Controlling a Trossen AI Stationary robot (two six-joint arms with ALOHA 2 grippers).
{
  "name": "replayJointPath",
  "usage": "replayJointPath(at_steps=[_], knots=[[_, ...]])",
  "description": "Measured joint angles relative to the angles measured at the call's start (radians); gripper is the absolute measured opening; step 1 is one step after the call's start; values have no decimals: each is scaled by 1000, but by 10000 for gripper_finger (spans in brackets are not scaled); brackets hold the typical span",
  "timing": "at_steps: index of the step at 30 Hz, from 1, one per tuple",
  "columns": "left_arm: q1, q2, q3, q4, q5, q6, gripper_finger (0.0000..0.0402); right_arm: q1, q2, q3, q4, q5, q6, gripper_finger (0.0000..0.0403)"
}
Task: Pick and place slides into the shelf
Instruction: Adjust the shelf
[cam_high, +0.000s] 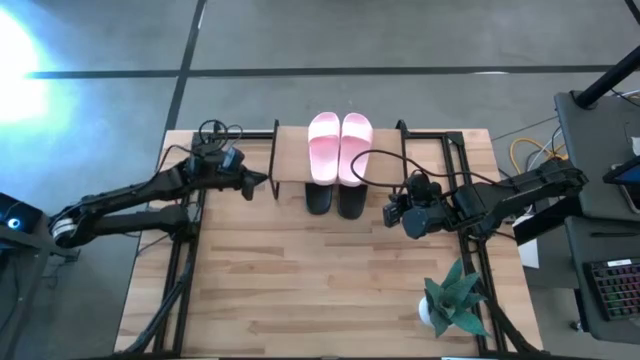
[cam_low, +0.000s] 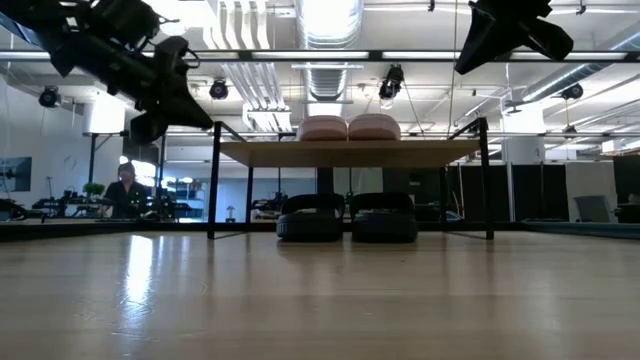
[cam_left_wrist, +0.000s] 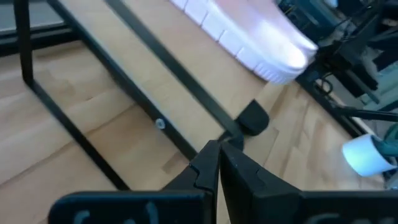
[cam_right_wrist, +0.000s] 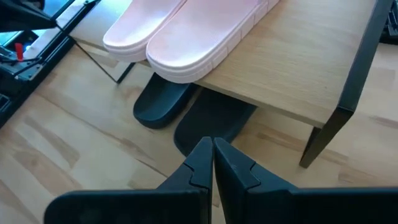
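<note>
Two pale pink slides (cam_high: 340, 145) lie side by side on the shelf's wooden top (cam_right_wrist: 292, 74). Two black slides (cam_high: 335, 200) rest on the table under the shelf, their near ends sticking out; they also show in the low view (cam_low: 347, 217). My left gripper (cam_high: 268, 181) is shut and empty, held above the table beside the shelf's left end. My right gripper (cam_high: 388, 212) is shut and empty, above the table just right of the black slides. In the right wrist view (cam_right_wrist: 211, 146) its tips point at the black slides (cam_right_wrist: 186, 112).
A small potted plant (cam_high: 450, 300) in a white pot stands at the table's near right. The shelf's black wire legs (cam_low: 213, 180) stand at both ends. Black frame rails run along the table's left and right sides. Bare tabletop (cam_high: 300, 290) lies in front of the shelf.
</note>
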Motion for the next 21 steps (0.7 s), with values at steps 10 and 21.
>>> replayJointPath(at_steps=[10, 21], knots=[[0, -38, 0, -12, -124, 59, 0, 0, -2, 0, -52, 21, 68, 8], [0, 120, -1, 123, -88, 78, 0, 0, -2, 0, -51, 18, 75, 8]])
